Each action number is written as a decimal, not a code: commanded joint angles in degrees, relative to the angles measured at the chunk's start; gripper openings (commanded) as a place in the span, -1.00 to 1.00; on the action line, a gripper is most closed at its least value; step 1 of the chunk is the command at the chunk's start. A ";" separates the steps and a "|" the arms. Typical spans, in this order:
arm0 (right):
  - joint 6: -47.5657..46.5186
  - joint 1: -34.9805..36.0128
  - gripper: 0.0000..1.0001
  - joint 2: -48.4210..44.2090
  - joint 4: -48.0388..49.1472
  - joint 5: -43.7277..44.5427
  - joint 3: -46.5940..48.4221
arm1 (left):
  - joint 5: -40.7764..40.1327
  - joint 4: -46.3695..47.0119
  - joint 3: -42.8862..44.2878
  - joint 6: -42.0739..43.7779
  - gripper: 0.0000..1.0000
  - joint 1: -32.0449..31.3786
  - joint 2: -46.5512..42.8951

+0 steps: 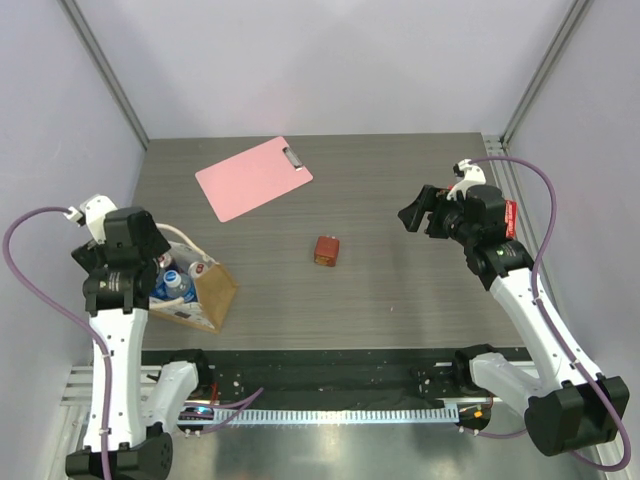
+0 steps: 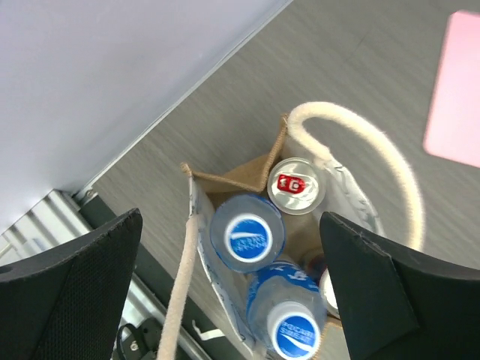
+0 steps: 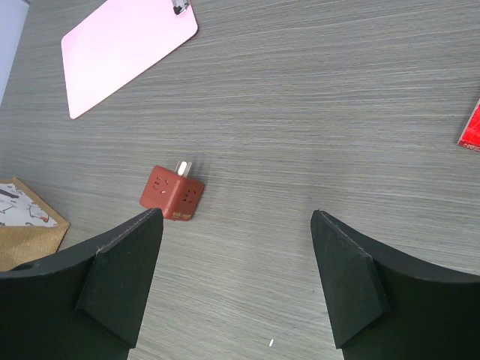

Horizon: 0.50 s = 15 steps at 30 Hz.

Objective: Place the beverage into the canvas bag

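The tan canvas bag (image 1: 207, 297) stands at the near left of the table, its cream loop handles (image 2: 375, 154) spread open. In the left wrist view its brown inner wall (image 2: 240, 174) frames a blue-capped bottle (image 2: 247, 238), a Pocari Sweat bottle (image 2: 294, 330) and a silver can (image 2: 295, 185); another can is partly hidden behind my right finger. My left gripper (image 2: 231, 214) is open and empty straight above the bag's mouth (image 1: 158, 268). My right gripper (image 1: 415, 212) is open and empty above bare table at the right (image 3: 237, 214).
A small reddish-brown plug cube (image 1: 326, 250) lies mid-table, also in the right wrist view (image 3: 170, 193). A pink clipboard (image 1: 253, 177) lies at the back left. A red object (image 3: 471, 127) shows at the right edge. The table's front rail runs just in front of the bag.
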 commanded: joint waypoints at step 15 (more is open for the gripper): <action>10.62 -0.06 0.99 -1.64 -3.12 -1.47 10.43 | 51.43 25.09 4.77 -4.48 0.99 -4.19 5.15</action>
